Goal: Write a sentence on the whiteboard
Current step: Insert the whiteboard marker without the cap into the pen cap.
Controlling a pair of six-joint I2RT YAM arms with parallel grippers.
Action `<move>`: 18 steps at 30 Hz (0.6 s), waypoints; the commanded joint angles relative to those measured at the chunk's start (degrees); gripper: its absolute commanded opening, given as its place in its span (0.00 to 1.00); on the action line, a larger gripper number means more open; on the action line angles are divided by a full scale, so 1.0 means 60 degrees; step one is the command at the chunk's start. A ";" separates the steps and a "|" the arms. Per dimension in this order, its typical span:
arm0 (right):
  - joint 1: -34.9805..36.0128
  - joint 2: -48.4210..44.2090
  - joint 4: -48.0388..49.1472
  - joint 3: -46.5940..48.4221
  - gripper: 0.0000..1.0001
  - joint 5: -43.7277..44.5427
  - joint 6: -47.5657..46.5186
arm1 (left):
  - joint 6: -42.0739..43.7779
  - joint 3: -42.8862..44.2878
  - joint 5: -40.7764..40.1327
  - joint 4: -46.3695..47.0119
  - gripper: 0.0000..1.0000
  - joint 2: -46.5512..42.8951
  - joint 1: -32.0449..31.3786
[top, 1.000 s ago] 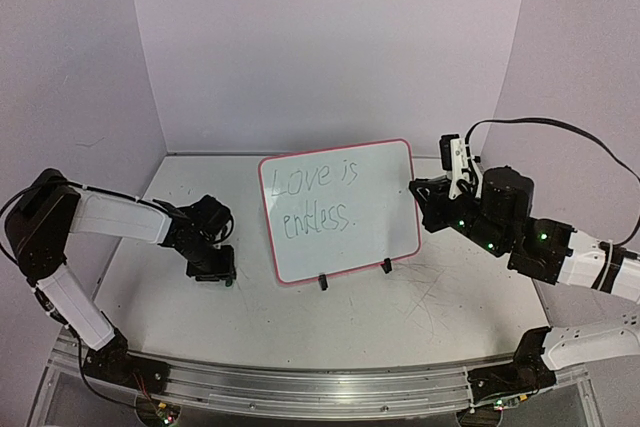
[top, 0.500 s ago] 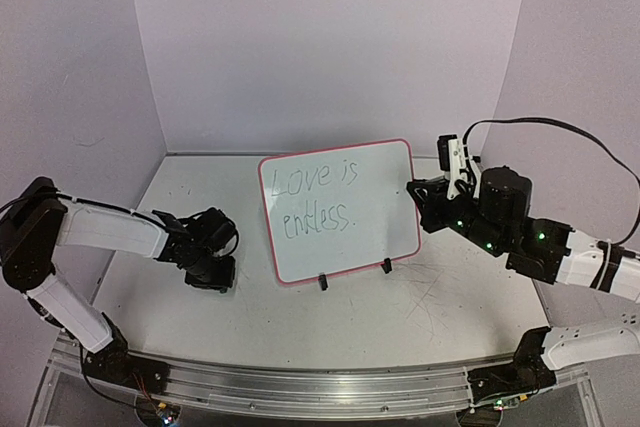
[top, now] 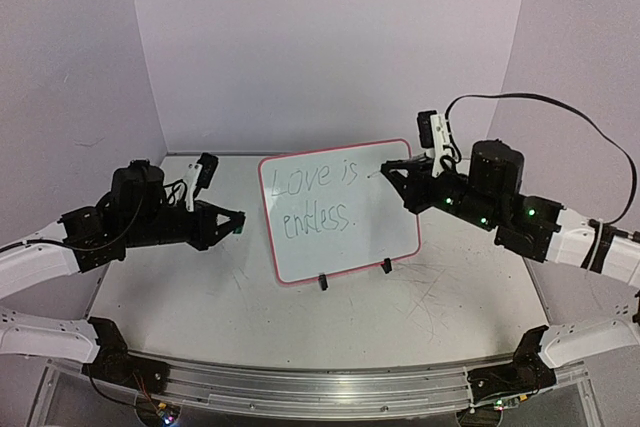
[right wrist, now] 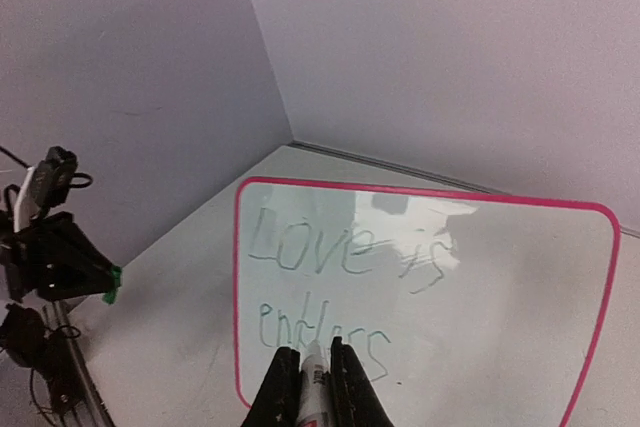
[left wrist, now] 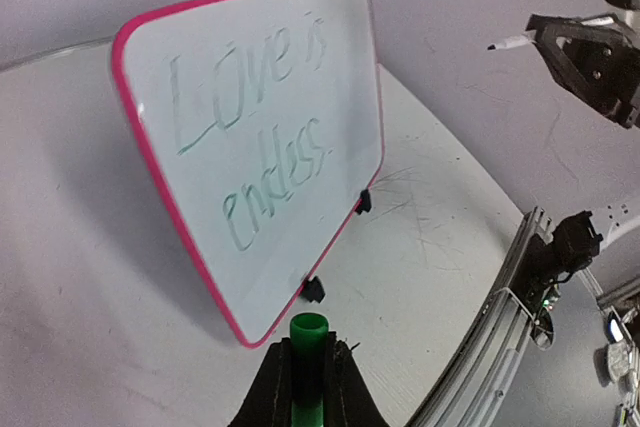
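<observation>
The whiteboard (top: 375,232), pink-framed on two black clip feet, stands upright mid-table. The sentence (top: 302,183) reads "Love is endless." in thin green handwriting over two lines. My left gripper (top: 237,220) hovers left of the board, shut on a green marker cap (left wrist: 308,339) that sticks out past its fingertips. My right gripper (top: 390,175) is raised by the board's upper right corner, shut on a white marker (right wrist: 316,387). The marker's tip (left wrist: 497,46) points at the board and stands clear of it. In the right wrist view the whiteboard (right wrist: 520,287) lies ahead with the sentence (right wrist: 305,247) legible.
Lilac walls close in the back and both sides. A metal rail (top: 300,387) runs along the near edge with both arm bases on it. The right arm's black cable (top: 540,112) loops above it. The tabletop (top: 420,297) shows faint scuff marks.
My left gripper shut on the green cap down at the table, then rose and turned toward the board. My right gripper moved up and left, closer to the board's top.
</observation>
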 commanded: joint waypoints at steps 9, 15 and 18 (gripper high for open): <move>0.0866 0.2078 -0.2336 0.3541 0.00 -0.2606 0.0244 | 0.7384 0.1443 0.1125 0.2956 0.00 0.2511 -0.0846; 0.1202 0.2625 -0.2164 0.3699 0.00 -0.2685 0.0548 | 0.7949 0.1102 0.1088 0.2954 0.00 0.2333 -0.0995; 0.1342 0.2793 -0.2114 0.3802 0.00 -0.2691 0.0550 | 0.8029 0.0976 0.1030 0.2960 0.00 0.2273 -0.1060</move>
